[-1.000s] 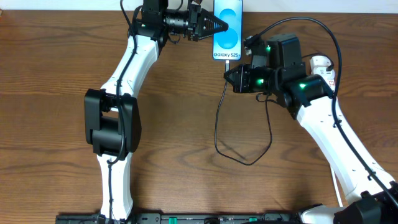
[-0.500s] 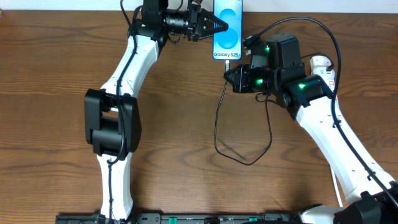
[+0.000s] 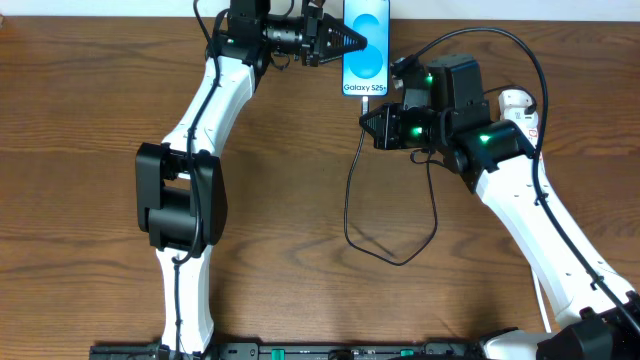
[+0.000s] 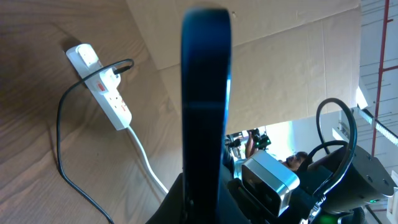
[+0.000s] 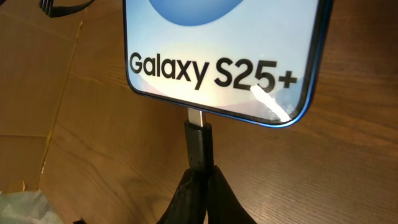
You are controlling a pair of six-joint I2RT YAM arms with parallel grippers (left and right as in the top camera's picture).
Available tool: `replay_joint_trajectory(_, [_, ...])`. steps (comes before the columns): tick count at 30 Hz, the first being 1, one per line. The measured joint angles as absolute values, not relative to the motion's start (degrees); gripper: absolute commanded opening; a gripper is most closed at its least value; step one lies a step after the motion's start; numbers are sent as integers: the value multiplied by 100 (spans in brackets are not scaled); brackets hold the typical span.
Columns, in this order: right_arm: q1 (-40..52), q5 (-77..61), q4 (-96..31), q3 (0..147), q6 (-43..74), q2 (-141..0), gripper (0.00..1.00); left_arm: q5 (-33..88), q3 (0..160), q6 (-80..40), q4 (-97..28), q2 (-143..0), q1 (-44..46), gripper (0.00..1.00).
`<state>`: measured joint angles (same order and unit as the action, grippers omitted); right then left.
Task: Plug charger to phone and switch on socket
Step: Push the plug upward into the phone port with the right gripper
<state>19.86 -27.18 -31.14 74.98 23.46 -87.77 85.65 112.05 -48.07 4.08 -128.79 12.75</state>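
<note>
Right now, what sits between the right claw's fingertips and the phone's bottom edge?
Only the charger's plug: the right gripper pinches its black body, and its metal tip meets the phone. The right wrist view shows it.

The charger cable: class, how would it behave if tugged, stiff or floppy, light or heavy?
Probably floppy: the cable lies in a loose loop on the table. Likely light, being so thin. Its plug, pinched by the right gripper at the phone, looks stiffer.

Almost nothing differs; at most the charger's (image 3: 346, 215) slack loop has crept slightly left.
</note>
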Motion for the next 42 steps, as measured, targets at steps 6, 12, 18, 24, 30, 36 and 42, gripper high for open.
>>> replay_joint_trajectory(6, [1994,-2720,-3070,7498,2377,-8777,1,8562,11205,-4823,410,-12879,1275,7])
replay_joint_trajectory(12, [1994,-2720,-3063,7498,2390,-8777,1,8562,11205,-4823,412,-12879,1275,7])
replay_joint_trajectory(18, [1994,-2720,-3063,7498,2390,-8777,1,8562,11205,-4823,412,-12879,1275,7])
replay_joint_trajectory(24, [1984,-2724,-3063,7498,2390,-8777,1,8562,11205,-4823,412,-12879,1275,7])
replay_joint_trajectory(30, [1968,-2740,-3063,7498,2408,-8777,1,8560,11205,-4823,414,-12879,1275,7])
replay_joint_trajectory(36, [1968,-2740,-3061,7498,2438,-8777,1,8560,11205,-4823,414,-12879,1275,7])
replay_joint_trajectory(42, [1968,-2751,-3002,7498,2543,-8777,1,8534,11205,-4821,421,-12879,1258,7])
